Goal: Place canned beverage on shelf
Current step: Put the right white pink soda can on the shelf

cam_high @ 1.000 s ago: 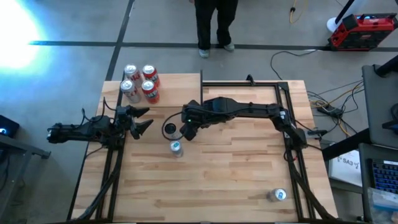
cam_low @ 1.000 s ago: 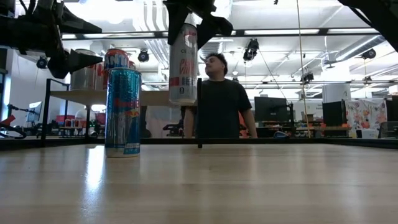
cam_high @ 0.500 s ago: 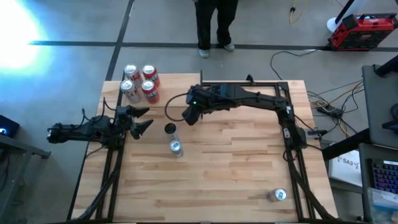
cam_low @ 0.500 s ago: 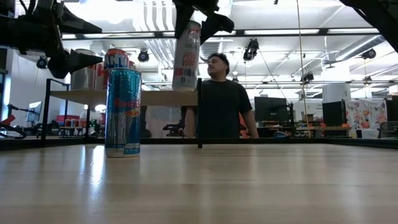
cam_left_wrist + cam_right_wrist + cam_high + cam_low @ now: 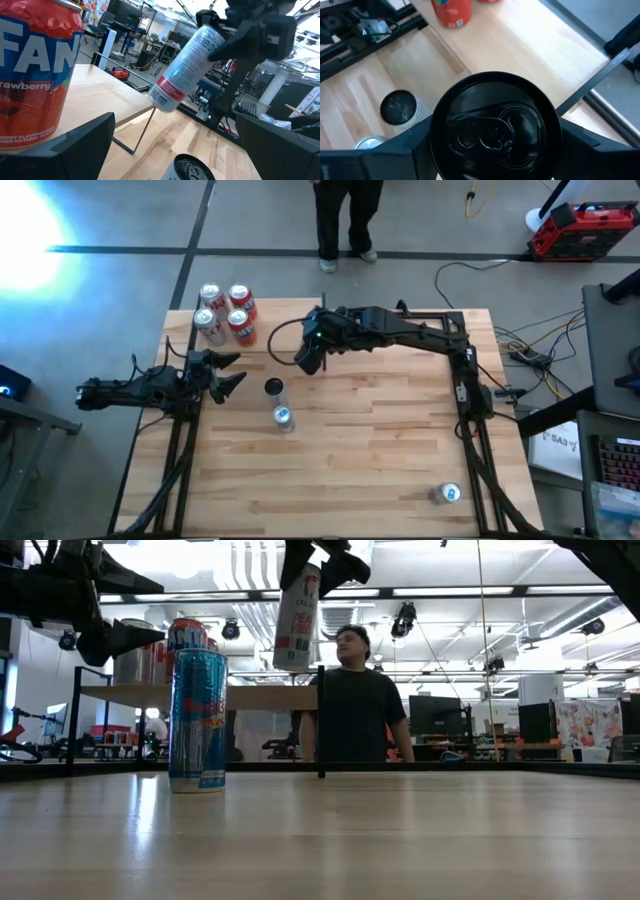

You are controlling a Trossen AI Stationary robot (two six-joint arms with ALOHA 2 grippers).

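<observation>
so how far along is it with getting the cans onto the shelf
Partway. Four cans already stand on the shelf. The right gripper holds a tall white can, tilted, in the air near the shelf's edge. The left gripper waits open at the table's left side. Left: setting this can down, then three more cans on the table.

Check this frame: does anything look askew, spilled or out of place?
Only the slim white can with a red band: it hangs tilted in the right gripper, above the pale wood shelf. A silver can sits alone near the table's corner. Nothing is spilled.
</observation>
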